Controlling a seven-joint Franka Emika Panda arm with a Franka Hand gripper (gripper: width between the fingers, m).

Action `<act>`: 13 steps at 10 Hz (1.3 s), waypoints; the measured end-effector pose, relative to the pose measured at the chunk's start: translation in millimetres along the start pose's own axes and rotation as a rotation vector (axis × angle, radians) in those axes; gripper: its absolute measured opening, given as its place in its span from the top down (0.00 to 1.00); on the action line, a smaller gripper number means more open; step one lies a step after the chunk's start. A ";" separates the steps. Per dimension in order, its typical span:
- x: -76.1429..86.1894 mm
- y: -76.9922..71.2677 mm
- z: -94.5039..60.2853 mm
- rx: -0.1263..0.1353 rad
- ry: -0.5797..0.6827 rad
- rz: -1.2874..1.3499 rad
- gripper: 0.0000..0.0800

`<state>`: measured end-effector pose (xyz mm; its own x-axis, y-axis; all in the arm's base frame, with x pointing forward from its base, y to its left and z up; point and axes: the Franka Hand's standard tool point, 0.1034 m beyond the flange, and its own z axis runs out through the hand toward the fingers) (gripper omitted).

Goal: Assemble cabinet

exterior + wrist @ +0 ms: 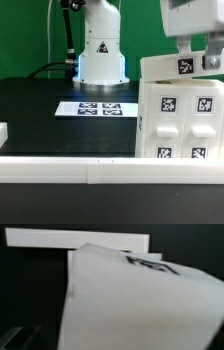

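The cabinet (180, 110) is a large white box at the exterior view's right. Its broad face shows four tagged panels, and one more tag sits near its top edge. My gripper (196, 55) comes down from above, with its fingers on either side of the cabinet's top edge, and is open. In the wrist view the cabinet (130, 308) fills most of the picture as a blurred, tilted white surface with one tag. Only a dark edge of one finger (14, 339) shows there, and the jaws are hidden.
The marker board (97, 107) lies flat on the black table in front of the arm's white base (101, 55). A white rail (90, 170) runs along the near edge. A small white piece (3, 131) sits at the exterior view's left. A white bar (80, 241) lies beyond the cabinet.
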<state>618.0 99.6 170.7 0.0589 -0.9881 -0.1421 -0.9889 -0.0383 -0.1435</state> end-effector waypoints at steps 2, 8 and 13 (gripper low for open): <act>-3.1 -7.3 -23.1 0.037 -0.031 -0.020 0.00; -6.2 -7.1 -19.5 0.027 -0.019 -0.382 0.00; 0.5 -13.4 -19.3 0.032 -0.013 -0.856 0.00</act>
<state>628.7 96.8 191.4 0.7852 -0.6190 0.0167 -0.5989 -0.7660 -0.2334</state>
